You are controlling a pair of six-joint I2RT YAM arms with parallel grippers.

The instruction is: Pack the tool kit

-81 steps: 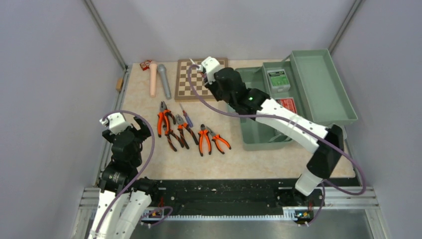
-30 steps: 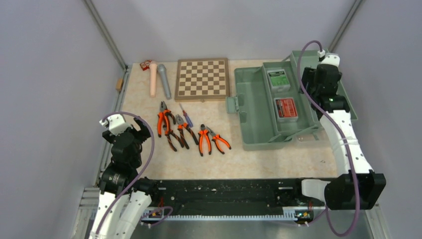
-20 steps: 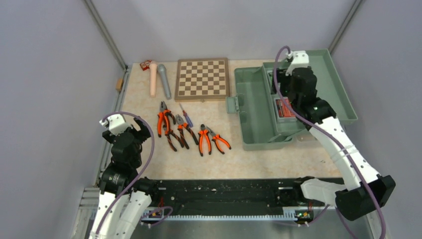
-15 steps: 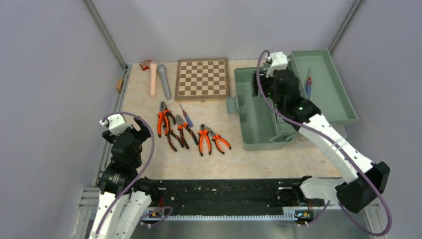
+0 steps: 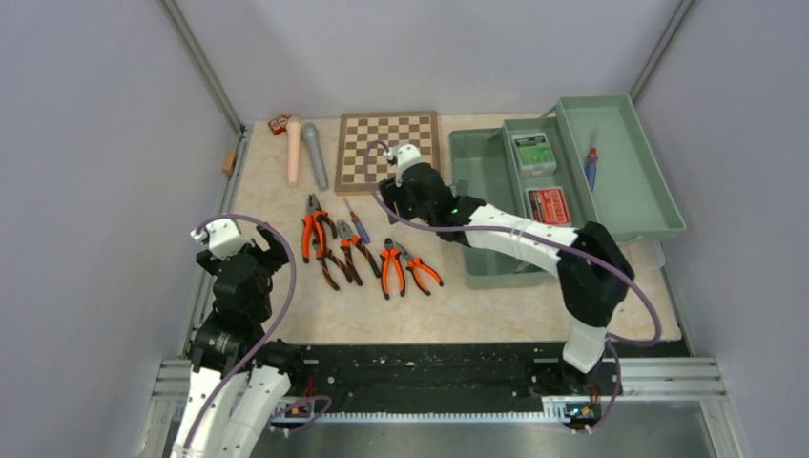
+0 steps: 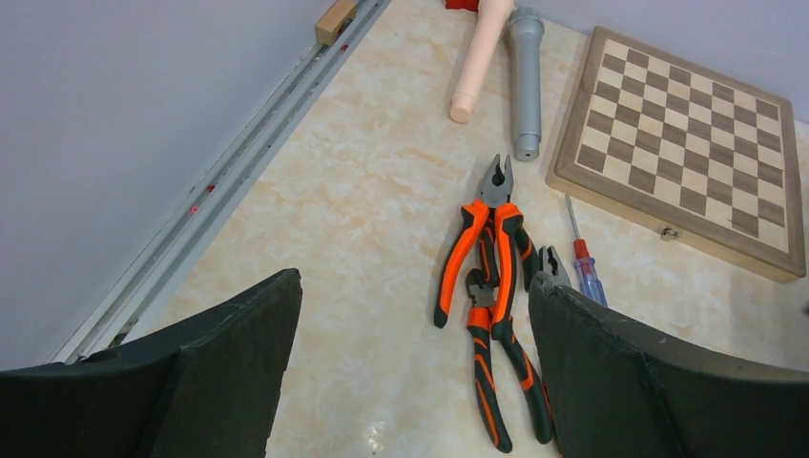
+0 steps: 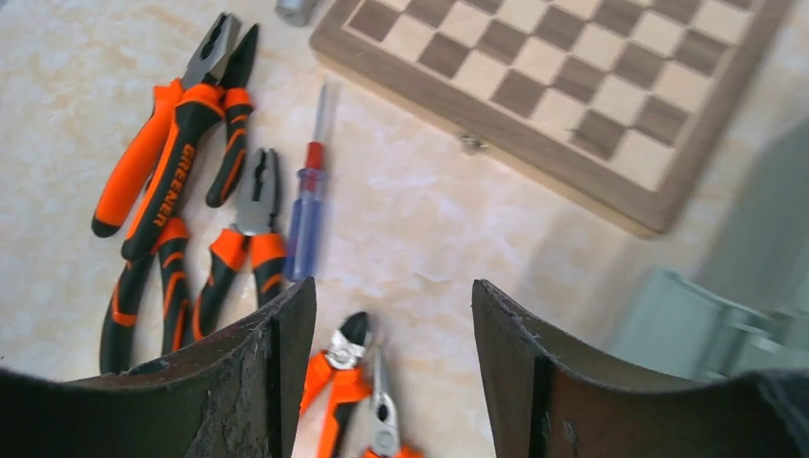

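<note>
The sage-green toolbox (image 5: 491,258) stands open at the right, with a green-labelled box (image 5: 534,151) and a red-labelled box (image 5: 549,205) in its inner tray. A screwdriver (image 5: 591,168) lies in the far right tray section. Several orange-handled pliers (image 5: 313,232) and a blue and red screwdriver (image 5: 358,227) lie on the table left of the box. My right gripper (image 5: 399,202) hangs open and empty over the table. In its wrist view the right gripper (image 7: 391,286) frames a small pair of pliers (image 7: 348,372), with the screwdriver (image 7: 303,219) just beyond. My left gripper (image 6: 415,281) is open and empty, near the big pliers (image 6: 491,248).
A brown chessboard (image 5: 388,151) lies at the back, directly behind my right gripper. A pink cylinder (image 5: 293,151) and a grey cylinder (image 5: 315,157) lie at the back left beside a small red packet (image 5: 279,123). Grey walls close in both sides.
My right arm has swung from the toolbox's far right tray across to the table by the pliers. A screwdriver now lies in that tray. The left arm has not moved.
</note>
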